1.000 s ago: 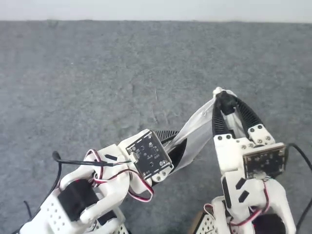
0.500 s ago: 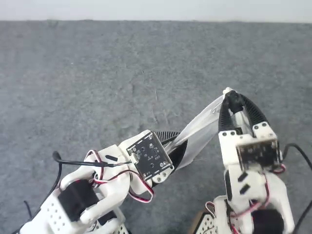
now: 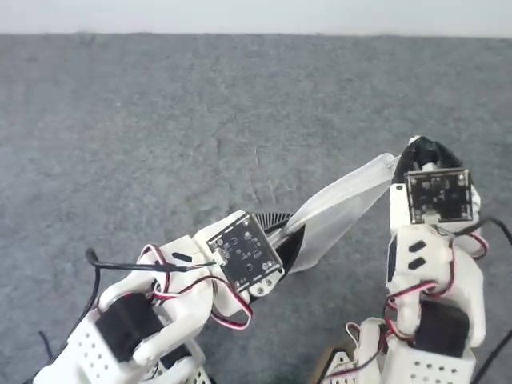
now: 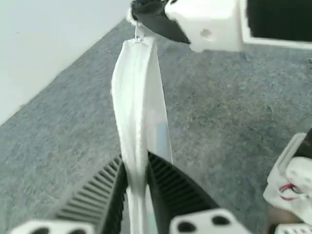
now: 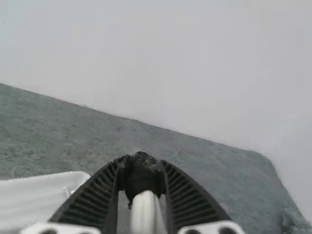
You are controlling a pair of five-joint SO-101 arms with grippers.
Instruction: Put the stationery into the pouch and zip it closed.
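Two robot arms hold a white, part see-through pouch [image 3: 340, 210] stretched in the air between them, above a grey carpeted table [image 3: 160, 120].

The left gripper [image 3: 286, 236] has its black ribbed fingers [image 4: 105, 190] closed tight on one end of the pouch. In the left wrist view the white fabric [image 4: 139, 97] is squeezed flat in the narrow gap between the two fingers and rises away from the left gripper [image 4: 136, 163] as a slim, twisted band.

At the far end of that band is the right gripper [image 4: 146, 12]. Its fingertips are closed on a dark thing between them, and the small metal zip pull [image 4: 138, 36] hangs directly from them, touching the tips, with the pouch's top edge just below. From the right wrist view, the right gripper [image 5: 141, 163] has both curved fingers held apart by a dark and white thing between them, and the pouch end [image 5: 34, 197] lies just beside one finger. In the high view the right gripper [image 3: 422, 148] is at the pouch's raised end, well apart from the left gripper.
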